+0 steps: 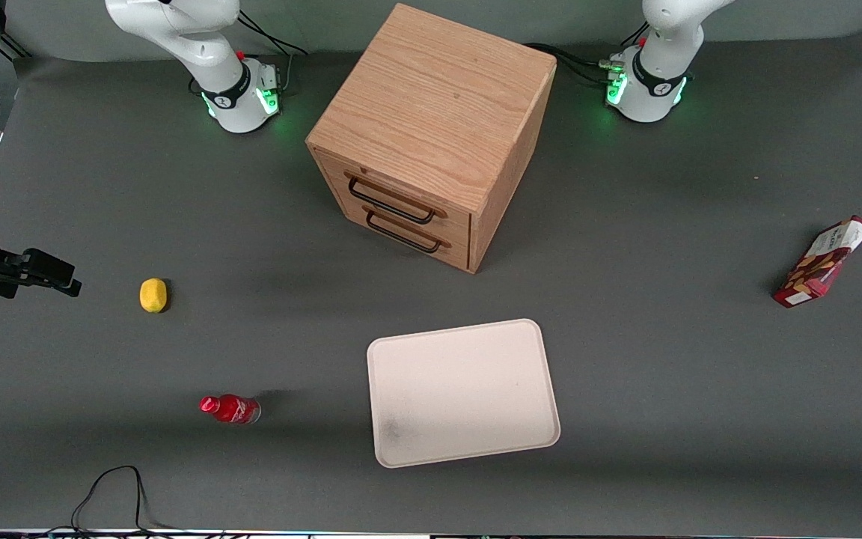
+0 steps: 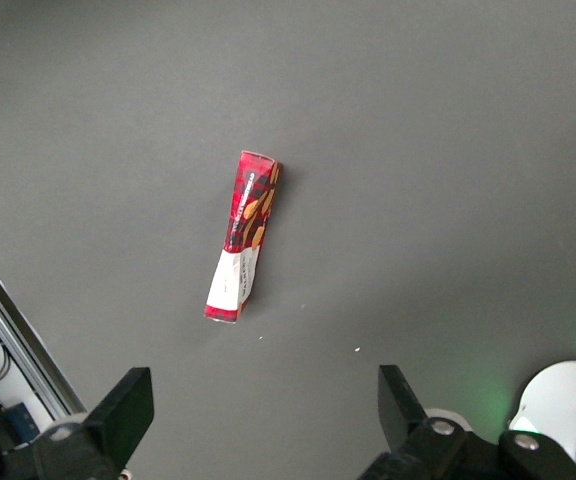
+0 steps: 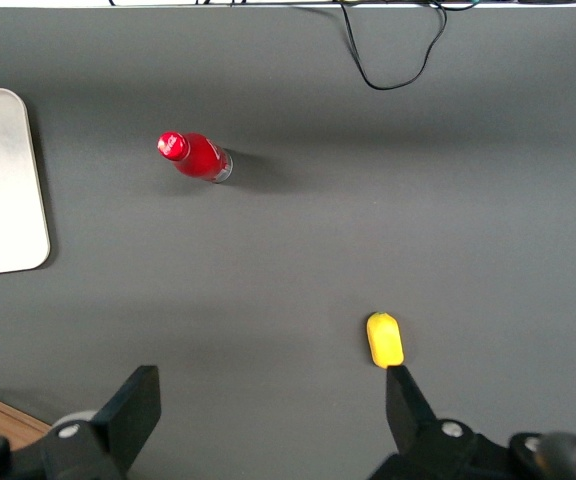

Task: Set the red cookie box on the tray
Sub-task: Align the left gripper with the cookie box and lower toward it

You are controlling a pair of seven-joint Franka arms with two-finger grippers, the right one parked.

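Note:
The red cookie box (image 1: 824,262) lies flat on the grey mat toward the working arm's end of the table, well apart from the tray. It is a long dark-red carton with a white end (image 2: 242,235). The cream-white tray (image 1: 461,393) sits on the mat in front of the cabinet, nearer the front camera, with nothing on it; its rim (image 3: 8,180) also shows in the right wrist view. My left gripper (image 2: 265,410) hangs high above the mat near the box. It is open with only bare mat between its fingers. The front view does not show this gripper.
A wooden two-drawer cabinet (image 1: 431,135) stands mid-table. A small red bottle (image 1: 230,409) and a yellow object (image 1: 153,294) lie toward the parked arm's end. A black cable (image 1: 113,494) loops at the front edge. The table's edge rail (image 2: 3,330) runs close to the box.

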